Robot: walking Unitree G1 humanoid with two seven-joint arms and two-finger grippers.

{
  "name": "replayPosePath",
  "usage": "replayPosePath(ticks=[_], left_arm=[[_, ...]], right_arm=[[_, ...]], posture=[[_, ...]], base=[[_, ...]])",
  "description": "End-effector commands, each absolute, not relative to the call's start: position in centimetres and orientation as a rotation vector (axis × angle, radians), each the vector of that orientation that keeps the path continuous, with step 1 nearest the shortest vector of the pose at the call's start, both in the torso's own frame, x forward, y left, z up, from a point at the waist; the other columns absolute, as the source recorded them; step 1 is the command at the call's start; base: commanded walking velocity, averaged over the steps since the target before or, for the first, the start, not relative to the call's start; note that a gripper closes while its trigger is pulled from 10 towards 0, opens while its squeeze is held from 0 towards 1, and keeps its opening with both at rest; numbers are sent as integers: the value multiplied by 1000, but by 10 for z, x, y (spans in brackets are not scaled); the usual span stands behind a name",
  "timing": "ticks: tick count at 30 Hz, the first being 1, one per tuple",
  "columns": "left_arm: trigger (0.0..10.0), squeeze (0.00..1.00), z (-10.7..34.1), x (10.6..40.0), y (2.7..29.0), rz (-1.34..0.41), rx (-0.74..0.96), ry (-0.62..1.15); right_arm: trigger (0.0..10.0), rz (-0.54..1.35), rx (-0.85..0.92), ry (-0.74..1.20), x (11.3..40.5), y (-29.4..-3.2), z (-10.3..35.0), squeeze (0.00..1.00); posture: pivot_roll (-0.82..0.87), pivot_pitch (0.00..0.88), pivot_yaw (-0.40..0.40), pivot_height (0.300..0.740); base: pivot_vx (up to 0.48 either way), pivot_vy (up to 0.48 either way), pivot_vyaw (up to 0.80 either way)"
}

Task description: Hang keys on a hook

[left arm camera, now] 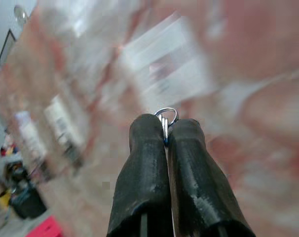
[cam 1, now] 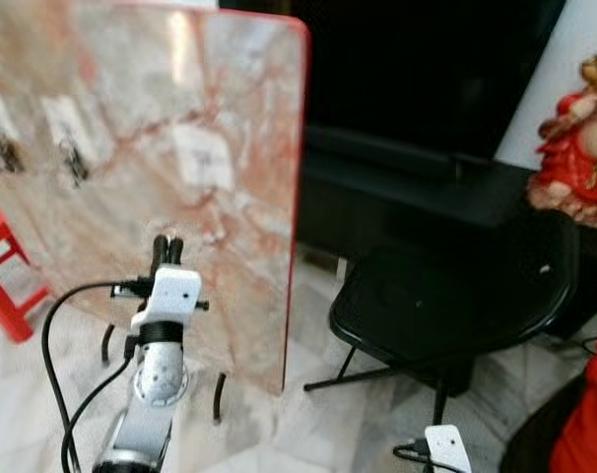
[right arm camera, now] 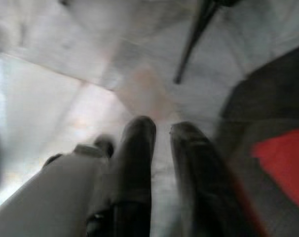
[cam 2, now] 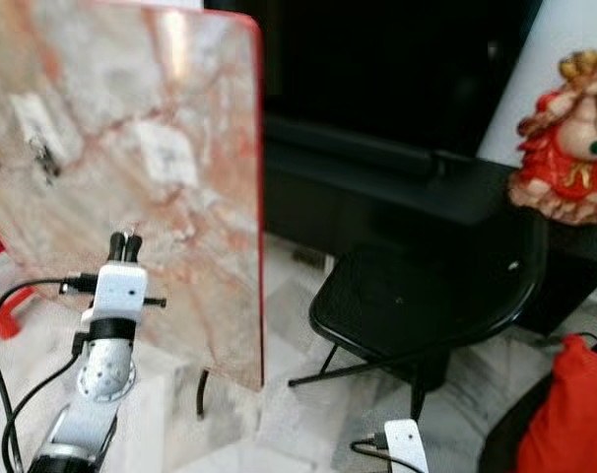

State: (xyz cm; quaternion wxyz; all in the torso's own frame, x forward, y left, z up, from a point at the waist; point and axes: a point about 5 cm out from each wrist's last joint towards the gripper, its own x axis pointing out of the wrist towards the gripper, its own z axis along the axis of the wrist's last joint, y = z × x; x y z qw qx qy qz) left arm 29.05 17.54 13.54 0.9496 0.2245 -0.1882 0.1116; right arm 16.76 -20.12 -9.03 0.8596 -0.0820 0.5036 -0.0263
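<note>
Left gripper (left arm camera: 165,129) raised toward marble board (cam 1: 180,148), fingers pinching key ring (left arm camera: 165,117); right gripper (right arm camera: 162,131) low, fingers slightly apart.

a home living room: black tv stand (cam 1: 427,197), statuette (cam 1: 579,138), tiled floor (cam 1: 308,414)

The board (cam 1: 180,148) is pink and cream with red-brown veins, like marble, and has a red edge. The left pincer (left arm camera: 165,136) has black fingers, and the ring (left arm camera: 167,116) is silver. The chair (cam 1: 456,296) is black. The statue (cam 1: 579,143) is red and gold. The stool (cam 1: 3,266) is red. The floor (cam 1: 308,424) is pale grey.
</note>
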Motion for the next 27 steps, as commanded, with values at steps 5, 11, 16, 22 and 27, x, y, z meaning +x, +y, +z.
replayPosePath(ticks=[5, 11, 16, 22, 27], left_arm=[[10000, 0, 135, 290, 173, 226, 464, -379], [10000, 0, 135, 290, 173, 230, 468, -379], [10000, 0, 135, 290, 174, 234, 478, -374], [10000, 0, 136, 291, 174, 222, 477, -380], [10000, 0, 135, 290, 172, 212, 469, -382]], right_arm=[[10000, -42, -203, 1069, 164, -207, -91, 0], [10000, -48, -192, 1069, 164, -206, -91, 0], [10000, -57, -179, 1072, 164, -206, -91, 0], [10000, -63, -172, 1074, 164, -206, -91, 0], [10000, -62, -172, 1074, 163, -206, -92, 0]], posture=[[-17, 0, -53, 740], [-18, 0, -53, 740], [-16, 0, -53, 740], [-12, 0, -52, 740], [-12, 0, -50, 740]], base=[[0, 0, 578], [0, 0, 800], [0, 0, 640], [0, 0, 0], [0, 0, 0]])
